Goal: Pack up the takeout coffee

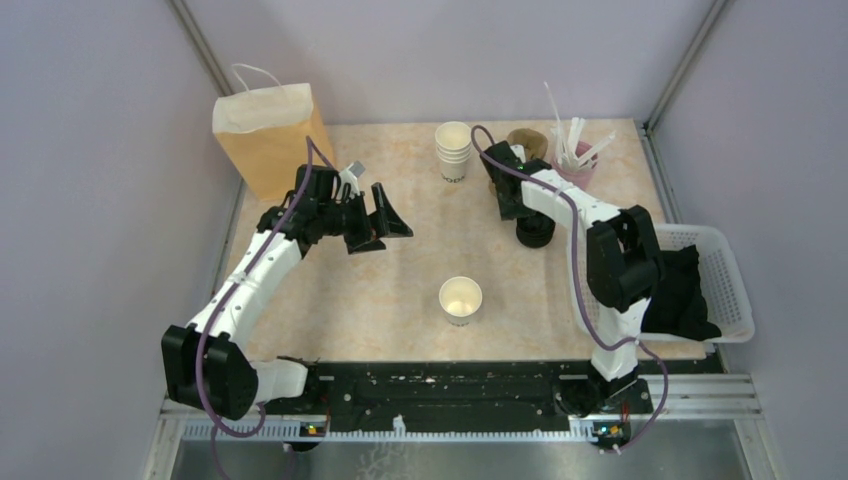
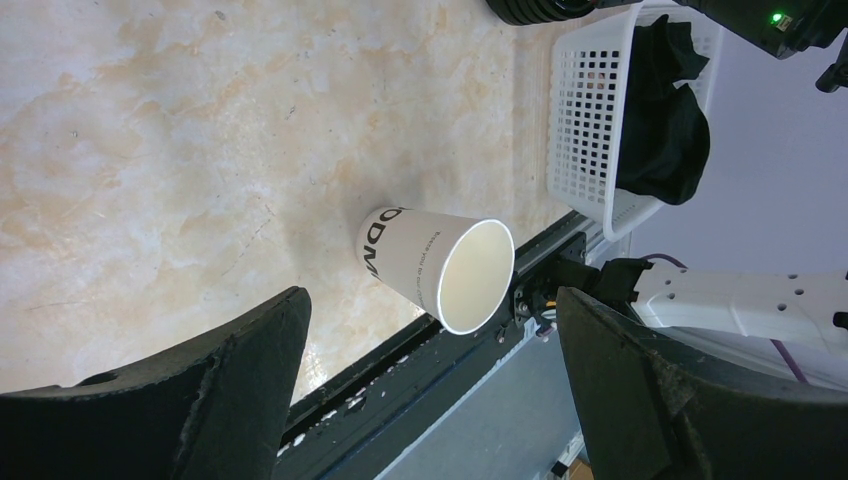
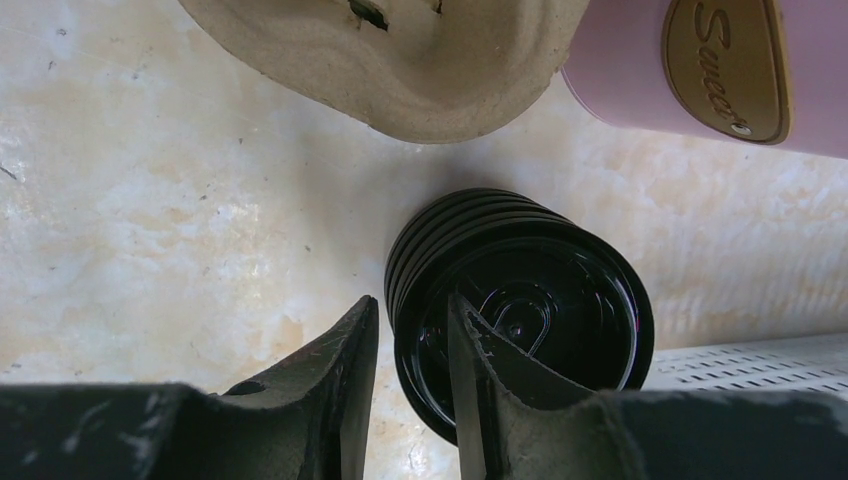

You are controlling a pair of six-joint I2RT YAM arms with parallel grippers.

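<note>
R gripper (image 3: 410, 305) on lid stack (image 3: 520, 290) – jaws narrow astride top lid's rim, can't tell if clamped. Paper cup (image 1: 460, 298) lidless, upright, near-left of stack. L gripper (image 1: 378, 222) wide open – well left of stack.

Right gripper (image 3: 410, 318) at the stack of black lids (image 3: 545, 300).
Its fingers (image 3: 330, 385) straddle the top lid's rim, possibly touching; a pulp tray (image 3: 400, 60) lies beyond.

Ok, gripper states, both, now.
Left gripper: open, holding nothing.
Right gripper: jaws straddle the top lid's rim; grip cannot be told.
</note>
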